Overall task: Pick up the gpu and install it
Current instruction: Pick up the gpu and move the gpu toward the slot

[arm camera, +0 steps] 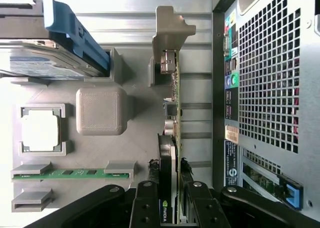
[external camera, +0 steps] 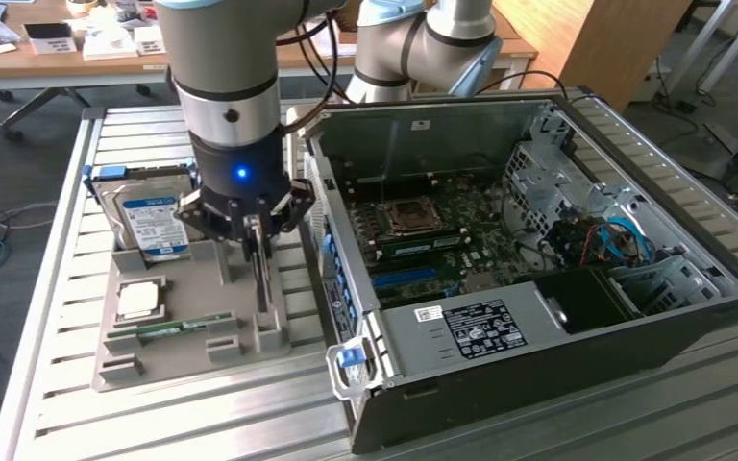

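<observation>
Pincer (external camera: 257, 240) (arm camera: 170, 200) grasps the gpu (external camera: 261, 280) (arm camera: 169, 153), one finger pressed to each face of the card. The card hangs on edge right under the pincer, just above the grey tray (external camera: 164, 370) (arm camera: 135, 57) on the counter (external camera: 215, 423). A hard drive (external camera: 151, 226) (arm camera: 40, 65) and a memory stick (external camera: 170, 328) (arm camera: 70, 173) sit on one side of the pincer. The open computer case (external camera: 676, 317) (arm camera: 270, 72) is close on the other.

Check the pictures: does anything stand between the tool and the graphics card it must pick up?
Nothing visible does. The tool is closed on the graphics card, which hangs on edge just above the gray tray beside the open computer case.
</observation>
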Tool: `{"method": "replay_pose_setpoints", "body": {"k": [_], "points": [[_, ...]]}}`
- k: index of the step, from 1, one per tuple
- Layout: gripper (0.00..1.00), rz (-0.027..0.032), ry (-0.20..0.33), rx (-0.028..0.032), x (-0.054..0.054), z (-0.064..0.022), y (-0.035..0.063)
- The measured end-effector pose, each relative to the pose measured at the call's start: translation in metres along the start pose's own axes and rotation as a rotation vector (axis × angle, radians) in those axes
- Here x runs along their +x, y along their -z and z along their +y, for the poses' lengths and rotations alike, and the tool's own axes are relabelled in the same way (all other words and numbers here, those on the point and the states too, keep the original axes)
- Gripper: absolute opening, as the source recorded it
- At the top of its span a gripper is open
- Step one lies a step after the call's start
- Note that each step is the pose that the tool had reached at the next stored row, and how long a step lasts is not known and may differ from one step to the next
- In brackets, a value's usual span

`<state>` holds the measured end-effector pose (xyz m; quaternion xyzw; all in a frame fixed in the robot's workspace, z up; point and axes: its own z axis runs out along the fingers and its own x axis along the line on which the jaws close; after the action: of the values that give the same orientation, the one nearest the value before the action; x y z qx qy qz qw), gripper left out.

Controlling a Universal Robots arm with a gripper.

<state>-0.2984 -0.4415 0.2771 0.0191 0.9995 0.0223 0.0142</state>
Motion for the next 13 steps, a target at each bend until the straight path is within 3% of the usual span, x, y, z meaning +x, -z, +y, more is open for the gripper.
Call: {"method": "replay_pose_setpoints", "body": {"k": [13], "points": [[0.27, 0.0, 0.0, 0.0, -0.001, 0.0013, 0.0298]]}}
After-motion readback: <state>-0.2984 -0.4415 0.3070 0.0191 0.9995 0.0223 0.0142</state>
